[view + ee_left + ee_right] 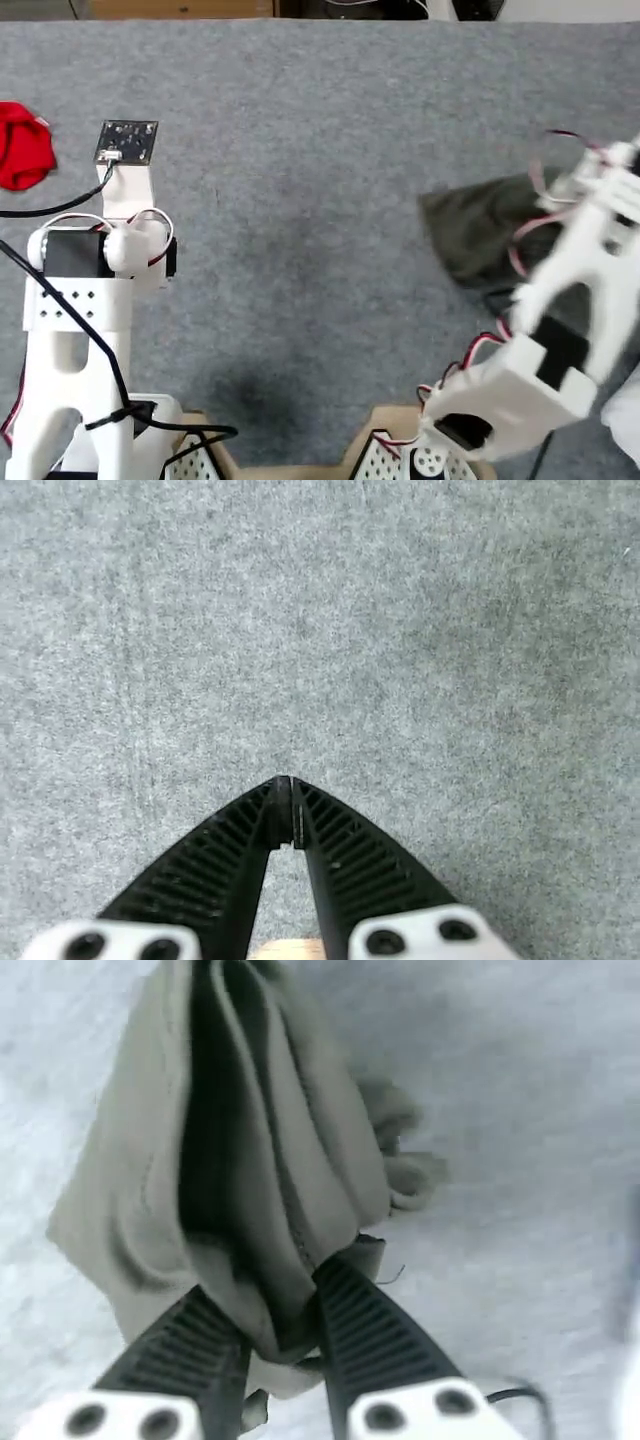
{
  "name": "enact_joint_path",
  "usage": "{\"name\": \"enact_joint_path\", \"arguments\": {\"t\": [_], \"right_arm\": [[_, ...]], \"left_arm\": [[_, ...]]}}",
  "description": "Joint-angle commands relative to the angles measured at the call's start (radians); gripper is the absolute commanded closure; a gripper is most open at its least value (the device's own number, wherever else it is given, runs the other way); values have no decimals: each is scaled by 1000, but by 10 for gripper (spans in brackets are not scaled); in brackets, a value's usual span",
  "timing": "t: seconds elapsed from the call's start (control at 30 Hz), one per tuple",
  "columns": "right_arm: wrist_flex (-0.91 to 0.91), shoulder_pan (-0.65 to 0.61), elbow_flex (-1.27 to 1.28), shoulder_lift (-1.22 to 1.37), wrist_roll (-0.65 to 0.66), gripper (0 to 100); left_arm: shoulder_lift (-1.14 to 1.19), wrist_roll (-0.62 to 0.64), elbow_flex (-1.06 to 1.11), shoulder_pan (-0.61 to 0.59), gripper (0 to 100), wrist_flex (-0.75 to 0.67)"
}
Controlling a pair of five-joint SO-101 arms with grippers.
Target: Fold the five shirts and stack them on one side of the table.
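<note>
The right tool grips a bunched olive-grey shirt at the right side of the grey surface. The left tool is clenched on nothing, over bare surface. A crumpled red shirt lies at the left edge.

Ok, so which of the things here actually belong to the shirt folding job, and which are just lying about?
Part of the job:
- olive shirt, clamped in the right gripper
- red shirt, crumpled at the table's edge
- left gripper, shut over bare cover

Just lying about:
- grey table cover
- black cable beside the left arm
</note>
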Motion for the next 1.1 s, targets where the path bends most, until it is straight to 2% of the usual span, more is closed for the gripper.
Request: {"name": "enact_joint_path", "arguments": {"t": [0.0,0.17,0.63,1.07], "right_arm": [[3,180,-114,-71,107,993],[0,325,-176,-71,180,993],[-158,590,-430,-71,184,993],[-101,725,-338,-70,221,992]], "left_arm": [[-25,-60,-75,-25,981,8],[-21,-115,-100,-75,981,8],[-22,-127,-98,-80,981,8],[-21,-129,-98,-78,981,-2]]}}
